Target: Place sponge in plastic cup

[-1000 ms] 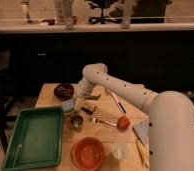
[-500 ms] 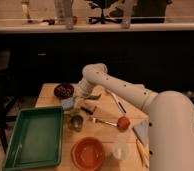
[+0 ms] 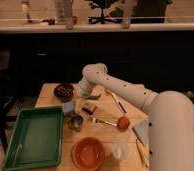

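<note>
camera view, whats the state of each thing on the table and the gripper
gripper: low over the table's far middle, by the dark bowl
sponge: flat on the table, by the tray's far right corner
green tray: flat on the table, nothing seen in it
orange bowl: upright, looks empty
metal cup: upright beside the tray
dark bowl: upright at the far edge

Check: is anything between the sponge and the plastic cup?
The metal cup and the fork, between the sponge beside the green tray and the plastic cup on the near side. Nothing else visibly blocks that path.
</note>
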